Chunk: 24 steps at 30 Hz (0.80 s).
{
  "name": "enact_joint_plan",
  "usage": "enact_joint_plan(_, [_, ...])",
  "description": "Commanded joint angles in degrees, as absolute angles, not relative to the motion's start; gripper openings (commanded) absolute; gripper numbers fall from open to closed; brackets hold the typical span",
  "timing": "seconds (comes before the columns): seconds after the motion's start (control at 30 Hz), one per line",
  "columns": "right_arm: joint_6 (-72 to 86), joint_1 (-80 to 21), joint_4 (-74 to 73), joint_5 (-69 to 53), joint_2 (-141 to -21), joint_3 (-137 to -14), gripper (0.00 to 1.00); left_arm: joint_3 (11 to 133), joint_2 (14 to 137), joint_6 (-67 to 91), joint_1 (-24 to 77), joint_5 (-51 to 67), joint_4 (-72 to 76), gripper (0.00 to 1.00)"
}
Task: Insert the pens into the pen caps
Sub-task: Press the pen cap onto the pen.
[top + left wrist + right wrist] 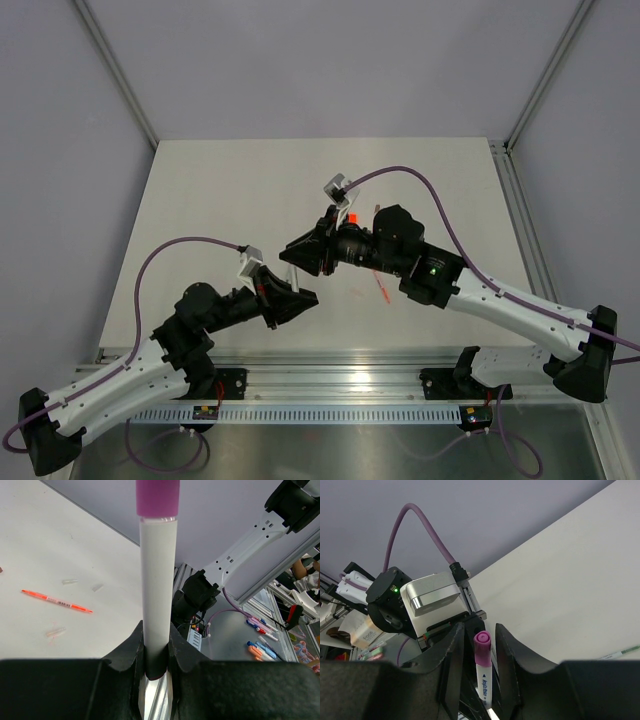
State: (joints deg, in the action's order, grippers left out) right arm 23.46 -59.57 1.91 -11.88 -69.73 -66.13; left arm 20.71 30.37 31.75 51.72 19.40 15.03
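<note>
1. Pen (157, 580), white-barrelled, was clamped low on its barrel by the left gripper (156, 635) and held aloft above the table (200, 200).
2. Right gripper (480, 630) straddled its purple cap (482, 647), jaws seemingly not yet touching.
3. Uneven closing could have levered the pen askew or popped the cap loose.

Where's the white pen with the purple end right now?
The white pen is clamped in the left end effector, near the centre of the top view. In the right wrist view its purple end sits inside the right end effector, with gaps either side.
</note>
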Motion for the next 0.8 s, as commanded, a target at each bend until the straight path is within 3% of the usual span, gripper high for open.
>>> enact_joint_plan(0.0, [24.34,-59.06,4.13,-13.54,-69.61,-65.48,0.37,21.97,30.06,31.03,51.68,17.84,18.9,0.0])
enact_joint_plan(0.1, [24.61,-59.06,4.04,-13.62,-69.7,-65.13,0.36,21.8,29.97,31.2,51.68,17.75,18.9,0.0])
enact_joint_plan(0.33, [23.47,-59.06,4.92,-18.53,-69.7,-64.95,0.0,21.88,29.97,32.34,51.68,20.38,20.65,0.0])
enact_joint_plan(0.77, [22.32,-58.45,6.07,-29.18,-68.29,-65.47,0.0,23.73,28.91,37.26,51.68,32.33,25.04,0.0])
